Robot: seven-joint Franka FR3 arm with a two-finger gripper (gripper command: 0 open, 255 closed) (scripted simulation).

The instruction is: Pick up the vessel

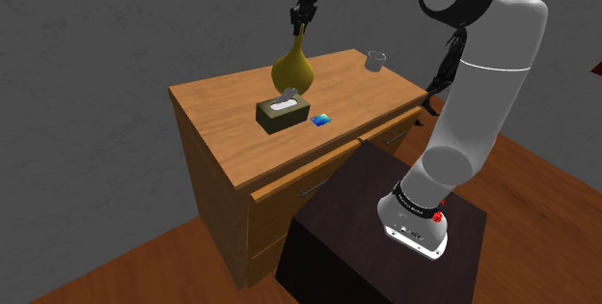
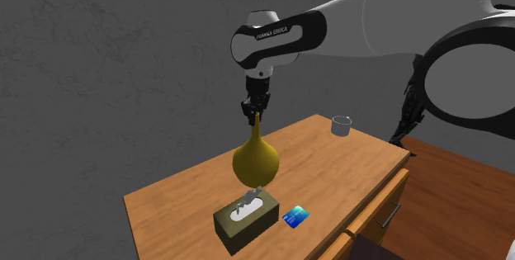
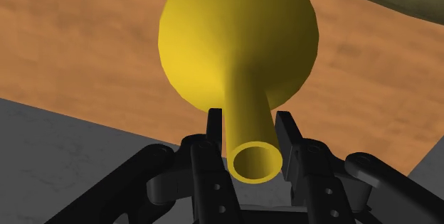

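- The end effector (image 1: 300, 20) points straight down, and its two black fingers (image 3: 213, 126) pinch the narrow neck of a yellow vase (image 3: 238, 38) just below the open mouth.
- The vase (image 2: 256, 161) hangs upright from that grip over the back part of the wooden desk (image 2: 173, 209), its round belly just behind an olive tissue box (image 2: 243, 221).
- In the shoulder view the tissue box (image 1: 282, 114) hides the bottom of the vase (image 1: 292, 69), so I cannot tell whether the base touches the desk (image 1: 222, 109) or sits just above it.
- A small blue card (image 1: 320, 119) lies flat just beside the tissue box, on the side toward the stand (image 1: 367, 234).
- A clear glass (image 1: 375, 59) stands well apart at the far corner of the desk; its rim is faint against the grey wall.
- The second exterior view's bottom edge cuts off the desk front and its drawers.
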